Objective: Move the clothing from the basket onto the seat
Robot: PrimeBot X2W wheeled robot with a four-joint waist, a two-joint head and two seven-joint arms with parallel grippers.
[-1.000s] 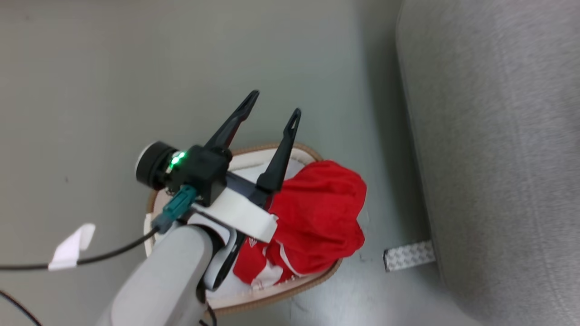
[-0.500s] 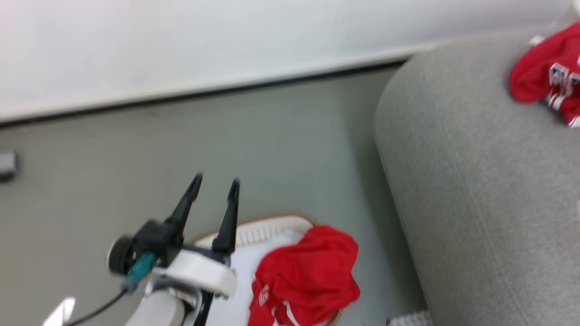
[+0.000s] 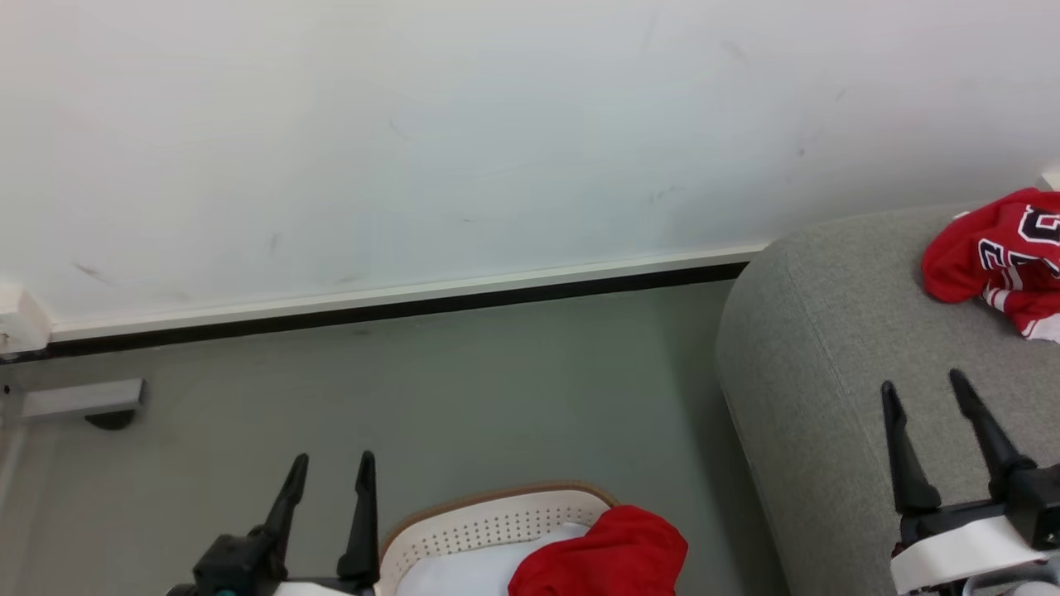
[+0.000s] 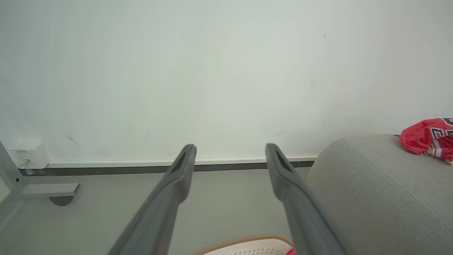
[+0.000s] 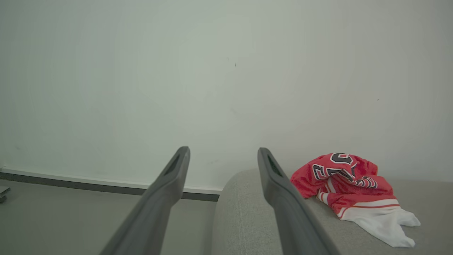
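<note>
From where I stand: 2 red garments, i.e. 1 lettered jersey (image 3: 998, 261) + 1 plain red piece (image 3: 604, 555). 1 basket (image 3: 489, 517). 1 grey seat (image 3: 820, 414). 2 grippers, left gripper (image 3: 333, 457) & right gripper (image 3: 922, 381), 2 dark fingers (image 3: 904, 455) ea., 4 total. 1 white wall box (image 4: 28, 154), 1 grey floor bracket (image 3: 83, 397).

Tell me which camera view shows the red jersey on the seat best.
The right wrist view: the whole jersey lies uncut on the seat, lettering and white trim visible. The head view and the left wrist view both cut it off at their right edge.
</note>
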